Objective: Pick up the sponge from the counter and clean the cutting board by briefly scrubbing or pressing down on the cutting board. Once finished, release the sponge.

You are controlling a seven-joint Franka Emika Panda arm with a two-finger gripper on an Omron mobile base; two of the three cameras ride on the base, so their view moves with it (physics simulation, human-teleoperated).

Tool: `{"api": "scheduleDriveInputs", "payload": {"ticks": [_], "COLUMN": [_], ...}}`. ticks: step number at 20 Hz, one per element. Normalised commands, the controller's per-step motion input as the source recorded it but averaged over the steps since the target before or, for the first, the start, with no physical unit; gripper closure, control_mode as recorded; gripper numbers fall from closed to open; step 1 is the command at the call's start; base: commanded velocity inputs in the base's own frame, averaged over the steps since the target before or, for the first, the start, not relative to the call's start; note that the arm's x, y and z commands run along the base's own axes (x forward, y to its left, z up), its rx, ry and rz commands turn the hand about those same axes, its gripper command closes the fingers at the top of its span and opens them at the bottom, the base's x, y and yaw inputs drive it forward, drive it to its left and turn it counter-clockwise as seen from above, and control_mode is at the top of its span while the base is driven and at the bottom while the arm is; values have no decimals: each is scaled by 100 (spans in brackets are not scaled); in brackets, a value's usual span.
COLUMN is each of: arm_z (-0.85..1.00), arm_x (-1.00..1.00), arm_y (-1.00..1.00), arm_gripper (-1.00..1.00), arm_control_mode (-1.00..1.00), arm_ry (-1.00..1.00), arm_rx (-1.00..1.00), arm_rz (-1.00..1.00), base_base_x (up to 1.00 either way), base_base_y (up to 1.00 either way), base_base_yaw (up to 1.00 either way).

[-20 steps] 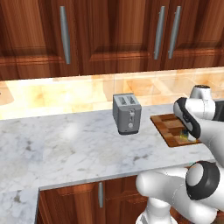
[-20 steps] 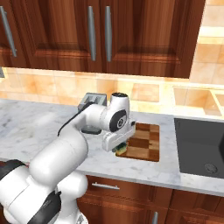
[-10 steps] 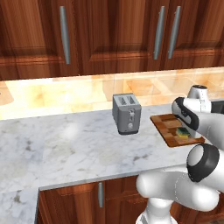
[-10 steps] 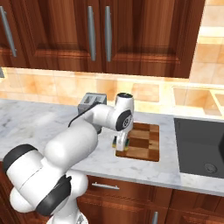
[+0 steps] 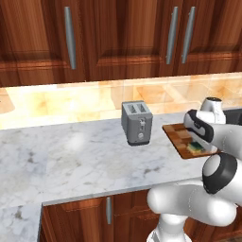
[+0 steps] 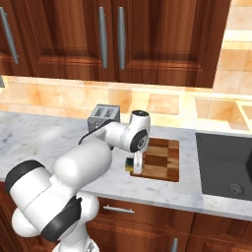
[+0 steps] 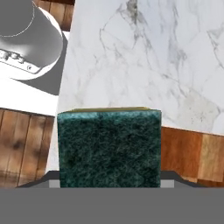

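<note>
My gripper (image 6: 137, 166) points down, shut on the sponge (image 6: 129, 165), a small block with a dark green top over yellow foam. It holds the sponge low at the near left corner of the reddish-brown cutting board (image 6: 162, 160), seemingly against the wood. From the left base view the sponge (image 5: 195, 147) sits on the cutting board (image 5: 176, 133) under the hand. In the hand view the green sponge (image 7: 109, 146) sits between the fingertips, with the board (image 7: 192, 153) behind it and the white marble counter (image 7: 153, 57) beyond.
A grey metal toaster (image 5: 137, 123) stands on the counter just left of the board, also visible in the right base view (image 6: 104, 114). A dark sink (image 6: 226, 165) lies to the board's right. Wooden wall cabinets hang above the tiled backsplash.
The arm's elbow and forearm have swung to a new pose, while the hand has stayed over the board's near left corner with the sponge, dropping slightly.
</note>
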Motion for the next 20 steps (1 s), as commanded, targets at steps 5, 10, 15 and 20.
{"api": "scheduleDriveInputs", "payload": {"ticks": [5, 10, 15, 20], "arm_z": [-14, -17, -11, -7], "arm_x": [12, 13, 21, 14], "arm_y": [14, 0, 0, 0], "arm_gripper": [100, 100, 100, 100], "arm_control_mode": [-100, -100, -100, -100], "arm_ry": [5, 16, 17, 10], "arm_rx": [0, 0, 0, 0], "arm_rz": [0, 0, 0, 0], "base_base_x": [0, 0, 0, 0], "base_base_y": [0, 0, 0, 0], "base_base_yaw": [0, 0, 0, 0]}}
